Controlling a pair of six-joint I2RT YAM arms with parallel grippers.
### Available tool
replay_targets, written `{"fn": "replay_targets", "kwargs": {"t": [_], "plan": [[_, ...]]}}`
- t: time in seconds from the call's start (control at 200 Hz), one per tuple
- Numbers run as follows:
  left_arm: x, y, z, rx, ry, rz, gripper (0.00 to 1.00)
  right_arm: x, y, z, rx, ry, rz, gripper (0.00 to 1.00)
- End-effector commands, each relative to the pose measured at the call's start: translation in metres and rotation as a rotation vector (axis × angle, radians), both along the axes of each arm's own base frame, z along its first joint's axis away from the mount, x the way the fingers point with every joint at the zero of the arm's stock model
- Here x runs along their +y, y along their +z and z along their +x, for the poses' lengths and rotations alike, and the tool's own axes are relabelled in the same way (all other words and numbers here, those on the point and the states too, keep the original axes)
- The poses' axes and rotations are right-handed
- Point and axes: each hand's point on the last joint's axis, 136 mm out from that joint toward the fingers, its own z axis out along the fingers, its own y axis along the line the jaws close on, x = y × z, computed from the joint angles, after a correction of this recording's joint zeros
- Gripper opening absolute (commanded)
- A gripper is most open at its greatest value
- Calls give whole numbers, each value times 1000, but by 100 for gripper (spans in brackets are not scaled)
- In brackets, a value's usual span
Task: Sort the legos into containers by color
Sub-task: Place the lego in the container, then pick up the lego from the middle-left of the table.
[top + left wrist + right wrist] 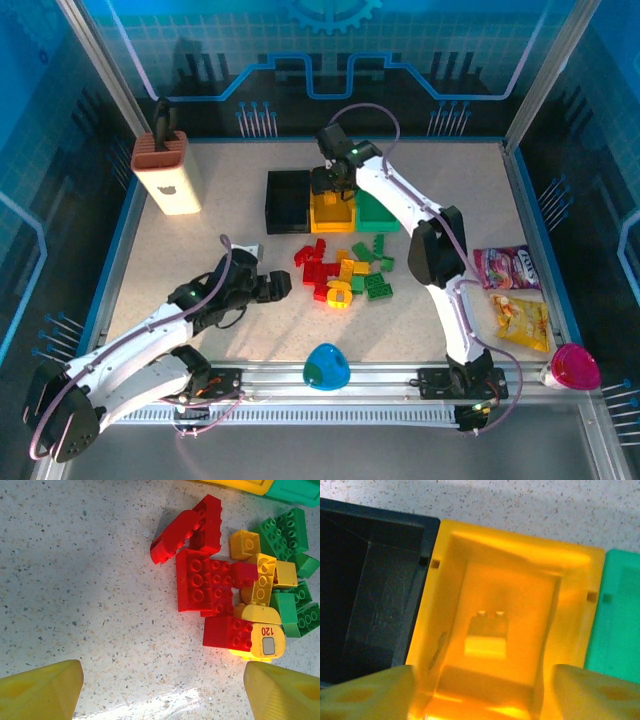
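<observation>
Right gripper (480, 692) hangs wide open and empty over the yellow bin (445, 595), upper centre of the top view, with one yellow brick (487, 637) lying inside. Left gripper (160, 690), also open and empty, faces the lego pile (215, 590) mid-frame on the tabletop (75, 580).

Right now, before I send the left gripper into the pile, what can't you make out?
- Black bin floor: right wrist view, too dark and cut off by the left edge; contents unknown.
- Green bin: cut by the right edge there; in the top view the right arm covers part of it.
- Lego pile: top view, bricks overlap and are too small to count.
- Green bricks: left wrist view, cut off by the right edge.
</observation>
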Motion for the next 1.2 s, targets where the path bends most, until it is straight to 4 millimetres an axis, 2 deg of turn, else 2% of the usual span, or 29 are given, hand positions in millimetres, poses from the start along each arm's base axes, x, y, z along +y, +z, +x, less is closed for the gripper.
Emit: {"fn": "replay_targets", "kwargs": {"t": [0.0, 0.09, 0.215, 0.435, 0.605, 0.821, 0.981, 1.196], "plan": [[0, -3, -6, 20, -8, 3, 84, -4, 19, -4, 5, 13, -18, 94], [0, -1, -6, 14, -11, 7, 85, -1, 39, -12, -41, 26, -11, 95], [-6, 1, -4, 9, -29, -8, 84, -3, 58, -34, -76, 43, 13, 93], [-25, -4, 1, 42, -103, 29, 83, -21, 68, -84, -113, 56, 100, 89], [-55, -8, 3, 62, -196, 74, 81, -46, 59, -118, -115, 36, 116, 84], [-89, -31, 4, 147, -271, 112, 72, -75, 44, -149, -107, -12, 142, 72], [-100, -43, 10, 179, -272, 122, 68, -90, 32, -167, -98, -43, 166, 71], [-113, -48, 16, 195, -294, 116, 67, -102, 21, -177, -90, -70, 181, 68]]}}
